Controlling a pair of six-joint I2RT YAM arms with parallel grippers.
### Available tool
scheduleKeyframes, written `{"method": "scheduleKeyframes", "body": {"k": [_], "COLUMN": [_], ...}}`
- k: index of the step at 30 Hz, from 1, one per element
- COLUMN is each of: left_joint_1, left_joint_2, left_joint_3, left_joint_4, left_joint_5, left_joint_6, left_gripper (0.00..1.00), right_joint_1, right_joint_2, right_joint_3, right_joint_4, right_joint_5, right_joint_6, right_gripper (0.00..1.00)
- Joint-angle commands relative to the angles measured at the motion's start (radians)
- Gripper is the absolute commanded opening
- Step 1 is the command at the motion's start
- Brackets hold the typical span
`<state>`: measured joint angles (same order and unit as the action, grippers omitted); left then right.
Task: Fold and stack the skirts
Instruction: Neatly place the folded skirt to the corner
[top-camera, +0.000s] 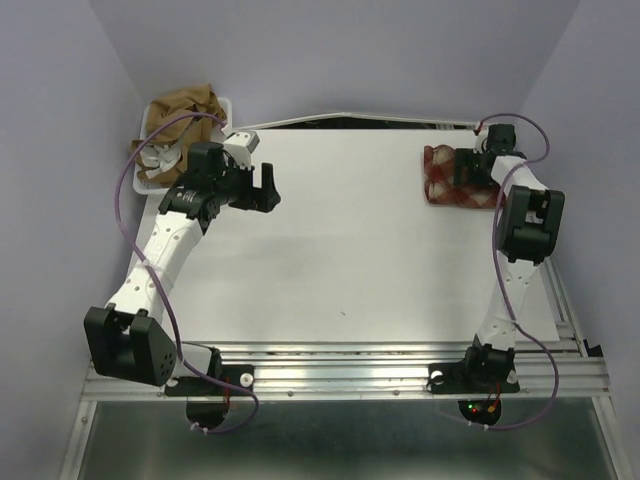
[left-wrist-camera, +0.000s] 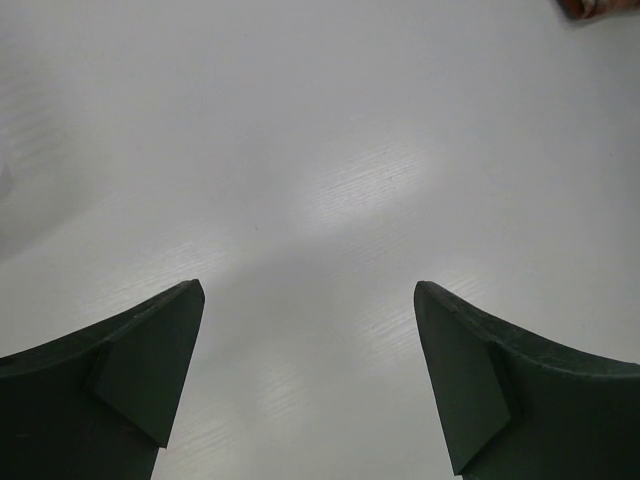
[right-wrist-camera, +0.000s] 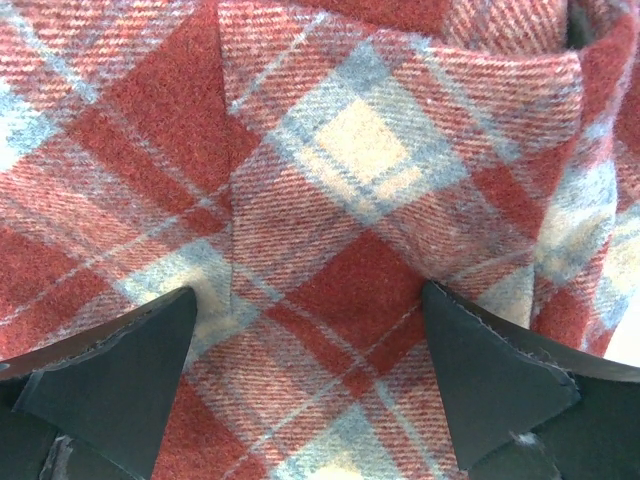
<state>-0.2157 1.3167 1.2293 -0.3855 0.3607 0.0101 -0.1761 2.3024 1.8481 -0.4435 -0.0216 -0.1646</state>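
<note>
Right pincer (right-wrist-camera: 310, 335), jaws wide, hovers close over the folded plaid skirt (top-camera: 455, 178) at the far right, probably the base of the stack. Left pincer (top-camera: 268, 186), wide and empty over the table (top-camera: 350, 260), waits beside the tan skirts (top-camera: 185, 105) heaped in the far-left tray (top-camera: 226, 101).

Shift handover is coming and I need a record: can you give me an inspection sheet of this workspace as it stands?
Surface: white table, bare in the middle.
Job's things: plaid skirt lying compact at far right; tan skirts heaped in white tray at far left.
Clutter: nothing seen.
End effectors: left end effector open over bare table; right end effector open over the plaid skirt.
Cables: purple cables loop along both arms.
Surroundings: lavender walls; metal frame at near edge.
</note>
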Motion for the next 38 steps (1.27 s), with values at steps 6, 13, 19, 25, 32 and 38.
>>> {"method": "scheduleKeyframes", "body": {"k": [6, 13, 19, 25, 32, 38], "left_joint_1": [0.027, 0.064, 0.073, 0.073, 0.072, 0.072], "left_joint_2": [0.012, 0.003, -0.004, -0.074, -0.224, -0.321], "left_joint_3": [0.096, 0.176, 0.15, 0.035, -0.129, -0.221], "left_joint_4": [-0.006, -0.062, -0.116, -0.099, -0.087, -0.093], "left_joint_5": [0.049, 0.07, 0.02, 0.02, 0.064, 0.044], "left_joint_6": [0.022, 0.086, 0.24, 0.274, 0.252, 0.261], "left_gripper": [0.99, 0.99, 0.99, 0.99, 0.99, 0.99], "right_joint_1": [-0.01, -0.01, 0.001, 0.038, 0.109, 0.13], "right_joint_2": [0.051, -0.179, -0.397, -0.7, -0.991, -1.117], "right_joint_3": [0.013, 0.172, 0.11, -0.274, -0.726, -0.825], "right_joint_4": [-0.143, -0.28, -0.418, -0.368, -0.322, -0.336], "right_joint_5": [0.046, -0.075, -0.214, -0.328, -0.377, -0.359], "right_joint_6": [-0.095, -0.085, -0.09, -0.093, -0.066, -0.066], "right_gripper": [1.0, 1.0, 1.0, 1.0, 1.0, 1.0]}}
